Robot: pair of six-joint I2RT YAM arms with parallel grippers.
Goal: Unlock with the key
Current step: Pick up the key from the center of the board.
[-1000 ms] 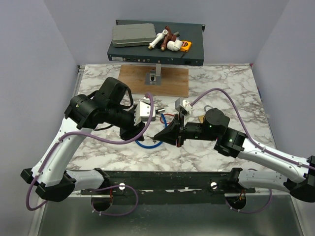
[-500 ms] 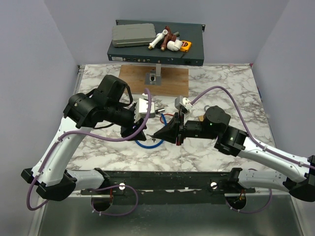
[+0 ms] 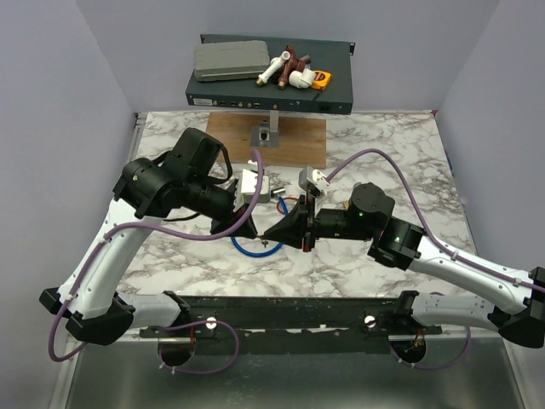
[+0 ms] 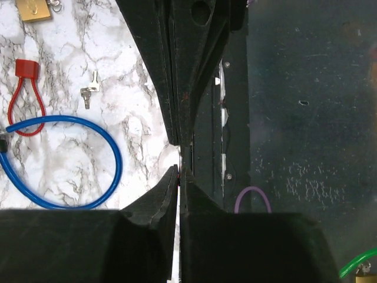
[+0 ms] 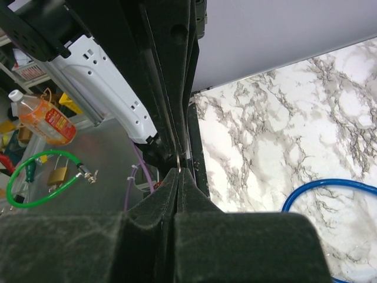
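Observation:
My right gripper (image 5: 178,171) is shut on the key (image 5: 177,164), a thin silver sliver seen edge-on that sticks out of its tips. My left gripper (image 4: 179,172) faces it tip to tip above the marble, with its jaws closed on the sliver's other end. In the top view the two grippers (image 3: 254,234) (image 3: 266,235) meet over the blue cable (image 3: 249,250). On the table in the left wrist view lie a second small silver key (image 4: 89,96), a red plastic loop (image 4: 15,112) and the brass padlock (image 4: 34,9).
The blue cable (image 4: 112,159) curls under the grippers. A wooden board (image 3: 298,141) with a metal post lies behind them. At the back stands a black rack unit (image 3: 341,89) carrying tools. Below the table edge are a green cable lock (image 5: 35,177) and a bottle (image 5: 44,121).
My left gripper has moved right to the right gripper's tips and closed its jaws. The right arm has edged slightly left and stayed shut.

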